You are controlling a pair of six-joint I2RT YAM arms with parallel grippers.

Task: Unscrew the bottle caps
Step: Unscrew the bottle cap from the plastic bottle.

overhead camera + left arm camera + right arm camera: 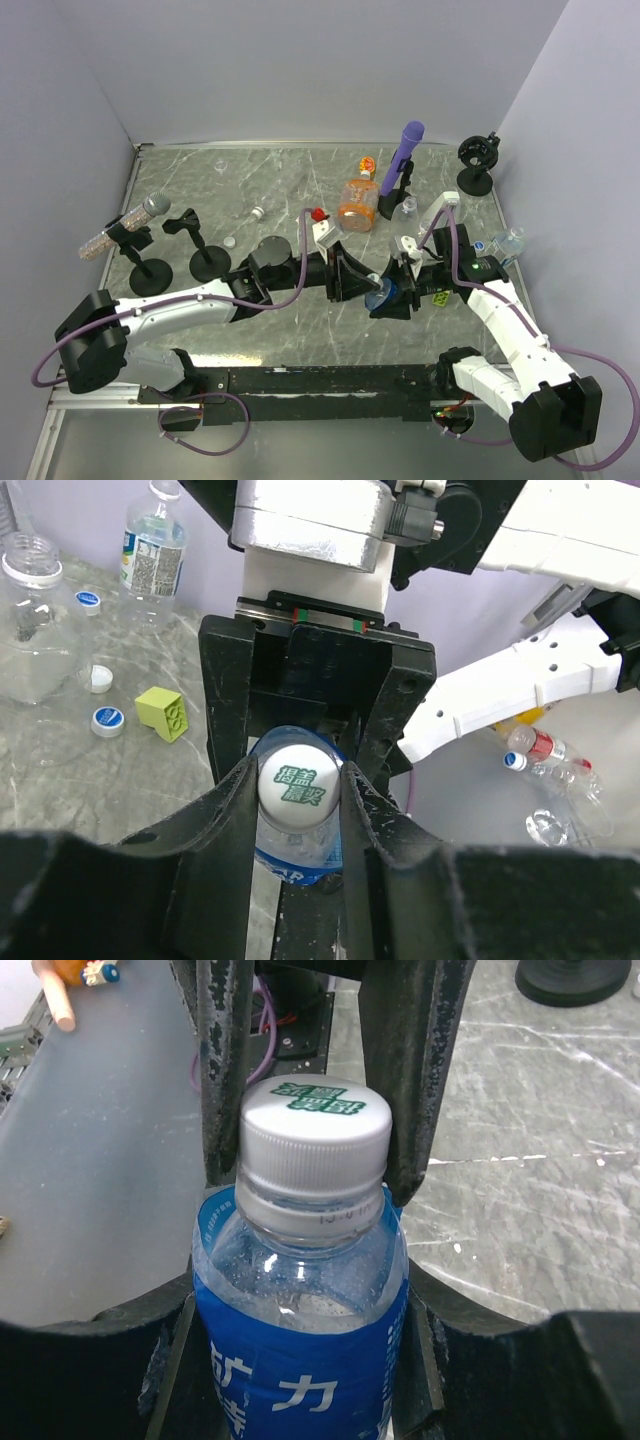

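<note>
**L side.** My left gripper [298, 788] has its jaws drawn in narrow. The fingers [232, 815] bear on both sides of the white cap [316, 1125], green print facing my wrist cam. Contact looks like a thin strip per side, at the tips only.

**R side.** My right gripper [300, 1350] has its jaws part-closed round the bottle [300, 1290], on the blue-label body below the shoulder.

**Location.** Bottle + cap hang between my two arms, held up off the table [250, 190], right of centre.

**Risks, as judged:**
1. Cap slip. Contact on the ribbed plastic is thin. If I twist w/o enough squeeze, the fingers skate and the cap doesn't turn.
2. Bottle spin. The wall is soft and the label slick, so torque may turn the whole bottle in my R jaws instead of breaking the seal.
3. Crush. The bottle looks empty. A harder R squeeze to stop spin could cave it in once the thread lets go.
4. Axis off. If my L wrist isn't in line w/ the neck, the thread binds or the cap cocks.
5. Drop. A freed cap, thinly held, could fall among the loose caps [107, 720] by the yellow-green block [162, 713].
</note>
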